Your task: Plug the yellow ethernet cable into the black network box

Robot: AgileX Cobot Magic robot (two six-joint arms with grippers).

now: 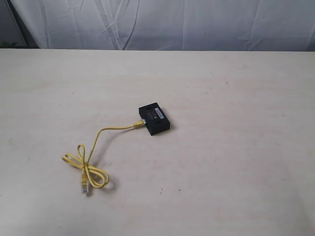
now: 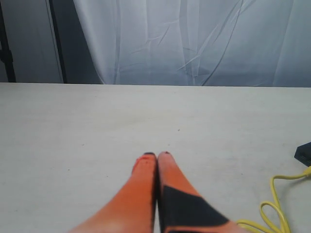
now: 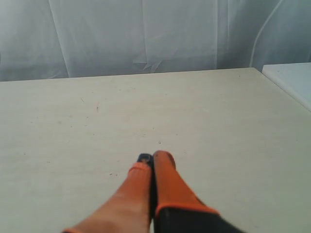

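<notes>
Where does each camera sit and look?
Exterior view: off the arms, looking down at the table, yellow ethernet cable and black network box; no arm shows.
Left wrist view: on the left arm, facing along the shut left gripper toward a white curtain.
Right wrist view: on the right arm, facing along the shut right gripper across the table.
Shared: exterior and left wrist both catch cable and box.

Network box on table; ethernet cable left, plug at box.

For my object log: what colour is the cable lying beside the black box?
The ethernet cable is bright yellow, clearest in the exterior view.
</notes>
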